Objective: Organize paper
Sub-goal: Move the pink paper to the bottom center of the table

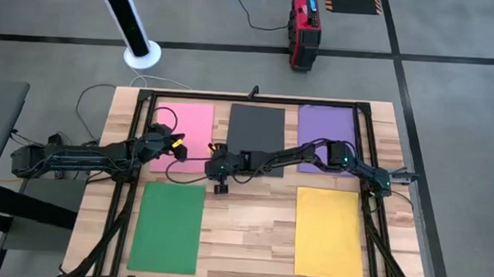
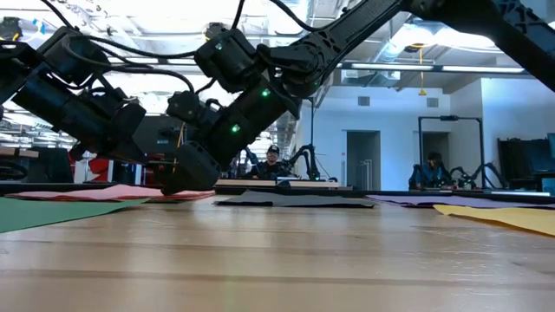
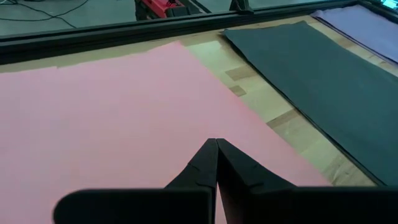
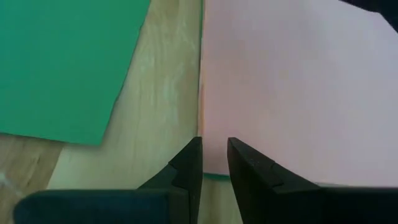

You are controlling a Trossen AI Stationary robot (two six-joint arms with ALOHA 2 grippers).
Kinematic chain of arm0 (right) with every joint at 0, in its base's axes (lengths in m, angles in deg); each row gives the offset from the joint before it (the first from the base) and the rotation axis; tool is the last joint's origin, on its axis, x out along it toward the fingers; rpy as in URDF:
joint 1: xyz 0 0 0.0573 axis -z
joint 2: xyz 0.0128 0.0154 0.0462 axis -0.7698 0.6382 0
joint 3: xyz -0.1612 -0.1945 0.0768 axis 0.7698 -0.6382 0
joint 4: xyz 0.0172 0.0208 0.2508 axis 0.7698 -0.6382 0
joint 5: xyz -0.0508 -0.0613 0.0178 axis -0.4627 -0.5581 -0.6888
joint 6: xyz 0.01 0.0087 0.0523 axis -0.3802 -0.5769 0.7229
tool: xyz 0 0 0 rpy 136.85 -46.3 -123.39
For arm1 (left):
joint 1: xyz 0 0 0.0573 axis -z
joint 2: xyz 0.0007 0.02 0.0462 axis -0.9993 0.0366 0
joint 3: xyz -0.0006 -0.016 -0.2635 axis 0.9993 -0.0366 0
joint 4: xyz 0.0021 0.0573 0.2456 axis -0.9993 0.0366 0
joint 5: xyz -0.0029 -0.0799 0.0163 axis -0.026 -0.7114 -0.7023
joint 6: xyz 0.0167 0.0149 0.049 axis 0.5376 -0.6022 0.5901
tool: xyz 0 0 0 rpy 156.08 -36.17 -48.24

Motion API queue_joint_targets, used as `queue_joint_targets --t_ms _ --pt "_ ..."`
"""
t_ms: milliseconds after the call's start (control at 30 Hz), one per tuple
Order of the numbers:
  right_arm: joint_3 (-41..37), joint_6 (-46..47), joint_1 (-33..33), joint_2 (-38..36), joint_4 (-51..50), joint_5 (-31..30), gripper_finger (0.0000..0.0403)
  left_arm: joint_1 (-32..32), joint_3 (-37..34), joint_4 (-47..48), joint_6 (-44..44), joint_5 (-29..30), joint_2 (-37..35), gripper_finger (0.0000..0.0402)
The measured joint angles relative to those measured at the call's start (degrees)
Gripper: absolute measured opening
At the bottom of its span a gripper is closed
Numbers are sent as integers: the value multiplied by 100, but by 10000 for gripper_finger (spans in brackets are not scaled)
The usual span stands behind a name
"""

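Note:
Five sheets of paper lie flat on the table: pink (image 1: 183, 135), dark grey (image 1: 256, 137) and purple (image 1: 326, 136) along the far side, green (image 1: 167, 226) and yellow (image 1: 330, 232) nearer. My left gripper (image 1: 178, 149) is shut, and its tips (image 3: 216, 143) point over the pink sheet (image 3: 112, 118). My right gripper (image 1: 212, 166) reaches across the table to the pink sheet's near right corner (image 4: 208, 168). It is narrowly open, with one finger over the wood and the other over the pink sheet. In the low view it (image 2: 186, 180) is down at table height. My left gripper points its shut tips at the pink sheet's middle; I cannot tell whether they touch it. My right gripper points down at the pink sheet's near right corner (image 4: 208, 168), one finger on either side of the sheet's edge. Whether the fingertips touch paper or wood is hidden by the fingers.
A black frame (image 1: 258, 99) runs round the table's far edge and both sides. Bare wood shows between the green and yellow sheets (image 1: 250, 233). A thin greenish strip (image 4: 214, 177) shows under the pink sheet's corner edge. People sit at benches (image 2: 273, 160) beyond the table.

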Motion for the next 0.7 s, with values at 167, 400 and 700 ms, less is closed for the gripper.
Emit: queue_joint_targets --t_ms 167,400,700 --pt "0 134 87 0 -154 161 74 0 0 4 2 2 0 0" --pt "0 256 176 0 -313 519 74 2 0 9 2 0 0 0" --pt "0 322 176 -2 -344 629 15 2 0 9 7 2 0 0"
